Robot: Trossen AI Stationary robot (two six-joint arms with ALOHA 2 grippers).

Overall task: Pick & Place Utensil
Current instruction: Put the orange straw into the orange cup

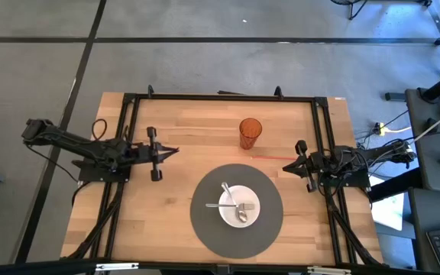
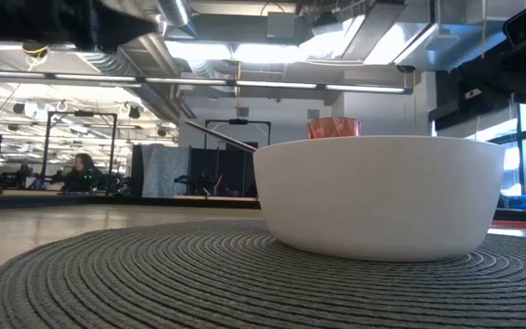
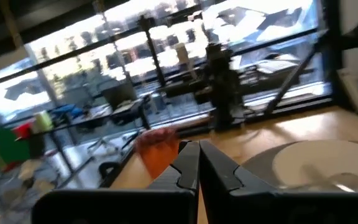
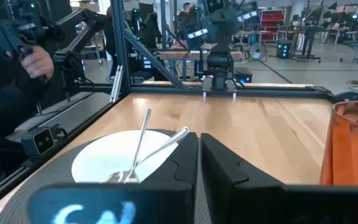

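A white bowl (image 1: 239, 207) sits on a round grey woven placemat (image 1: 205, 229) near the table's near edge. Two silver utensils, a fork (image 1: 226, 197) and a spoon (image 1: 242, 214), lie in the bowl with handles leaning on its rim; they also show in the right wrist view (image 4: 143, 140). My left gripper (image 1: 176, 151) hovers shut at the table's left, pointing right. My right gripper (image 1: 285, 166) hovers shut at the table's right, pointing left. Both are apart from the bowl.
An orange translucent cup (image 1: 250, 132) stands upright behind the placemat toward the far edge. A thin red line (image 1: 270, 158) lies on the wood near my right gripper. A black frame rail (image 1: 220, 97) borders the table. A person's hand (image 4: 36, 59) shows beyond the table.
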